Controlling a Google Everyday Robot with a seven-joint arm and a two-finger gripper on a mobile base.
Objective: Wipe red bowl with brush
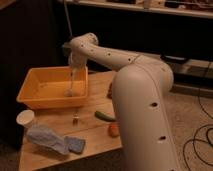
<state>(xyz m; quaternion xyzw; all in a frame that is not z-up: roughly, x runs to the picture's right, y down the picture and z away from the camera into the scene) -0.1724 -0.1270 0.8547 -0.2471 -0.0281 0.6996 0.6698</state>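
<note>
**A:** In the camera view, where's the work happening?

**B:** Over the red bowl (50, 88), the big orange-yellow tub at the back left of the wooden counter (95, 137). The arm reaches across from the right and the gripper (74, 65) hangs above the tub's right half, just inside its rim.

**A:** And the brush?

**B:** The brush (71, 84) drops from the gripper as a thin pale stick, its head down on the tub floor near the right wall. The jaws look clamped on the top of the handle, though they themselves are too small to make out clearly.

**A:** What else is on the counter?

**B:** A white cup (25, 118) just in front of the tub's left corner, a blue cloth (52, 139) near the front edge, a green vegetable (104, 116) and an orange one (114, 129) beside the arm.

**A:** How should the wipe go?

**B:** I'd judge light downward pressure best, sweeping leftward along the floor with the handle near upright, so the tub doesn't slide toward the cup or the edge.
</note>
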